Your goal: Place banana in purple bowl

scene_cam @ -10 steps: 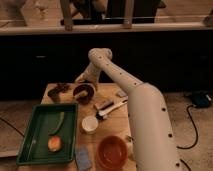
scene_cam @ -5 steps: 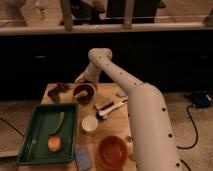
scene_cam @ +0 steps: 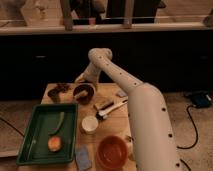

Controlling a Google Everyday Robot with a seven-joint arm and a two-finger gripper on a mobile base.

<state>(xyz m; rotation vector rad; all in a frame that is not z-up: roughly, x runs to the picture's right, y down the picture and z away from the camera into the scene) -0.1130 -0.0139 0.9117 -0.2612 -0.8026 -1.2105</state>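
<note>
White arm reaches over the far end of the wooden table, its pincer (scene_cam: 81, 80) low above the small round dark purple bowl (scene_cam: 84, 93).

Camera view: whether the pincer holds anything cannot be told, and the banana cannot be made out. Nearer than the pincer, to the left, a green plastic tray (scene_cam: 31, 134) holds a long green vegetable (scene_cam: 57, 123) and a round orange-red fruit (scene_cam: 54, 143). A small white cup (scene_cam: 89, 124) stands nearer, just below the bowl, and a larger orange bowl (scene_cam: 112, 152) nearest.

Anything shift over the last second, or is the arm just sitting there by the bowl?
Nothing visibly changed. The gripper is still over the far rim of the purple bowl; the green tray, white cup and orange bowl lie as before.
</note>
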